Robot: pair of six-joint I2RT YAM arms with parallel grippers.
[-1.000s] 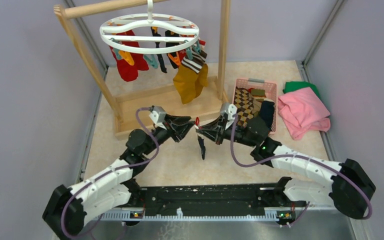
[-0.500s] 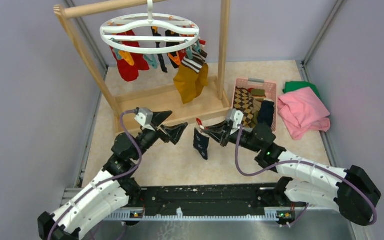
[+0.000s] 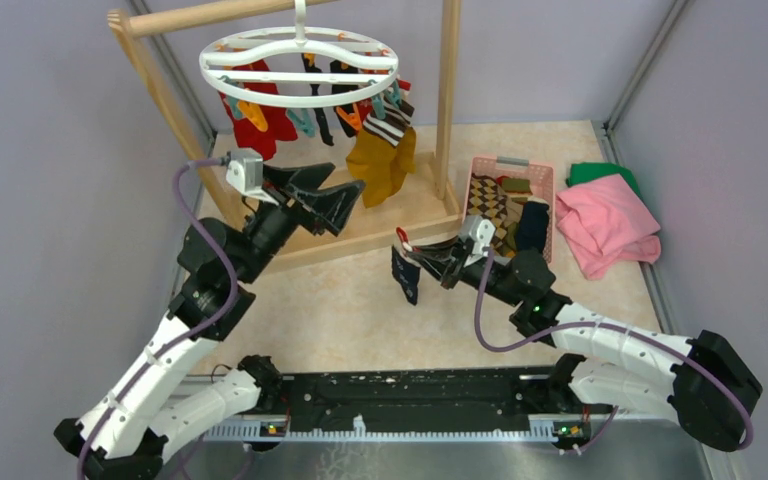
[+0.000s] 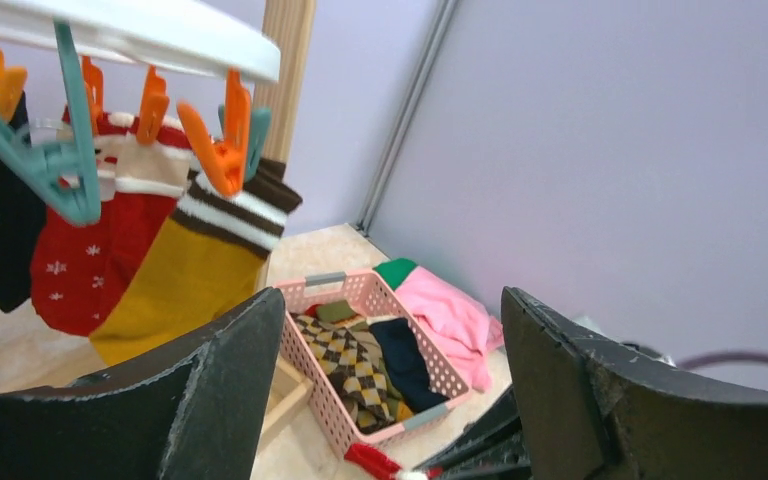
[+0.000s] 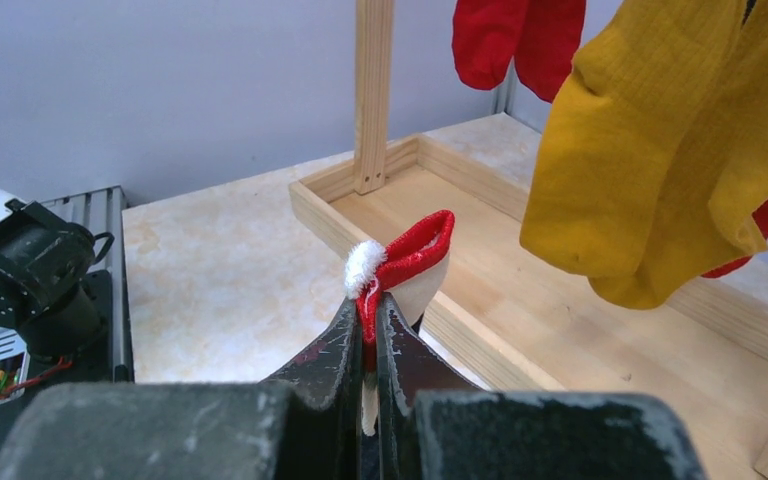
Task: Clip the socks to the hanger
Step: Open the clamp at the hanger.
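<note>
The white ring hanger [image 3: 300, 62] hangs from the wooden rack, with red [image 3: 256, 136], black and mustard [image 3: 380, 160] socks clipped under it. My left gripper [image 3: 348, 186] is raised just below and in front of the ring, open and empty. In the left wrist view its gripper [image 4: 395, 385] frames the basket, and an orange clip [image 4: 222, 150] and a teal clip [image 4: 60, 165] dangle above. My right gripper [image 3: 406, 248] is shut on the red cuff [image 5: 412, 252] of a navy sock [image 3: 406, 282] that hangs from it above the table. In the right wrist view the gripper [image 5: 368, 312] pinches that cuff.
A pink basket [image 3: 512, 163] holding argyle and dark socks stands right of the rack. A pink folded cloth [image 3: 605, 228] and a green cloth [image 3: 600, 172] lie at the far right. The wooden rack base [image 3: 360, 225] sits below the hanger, with its posts [image 3: 447, 90] on either side.
My left gripper opened wider and rose back-left toward the hanger. The right gripper kept the navy sock and shifted slightly right.
</note>
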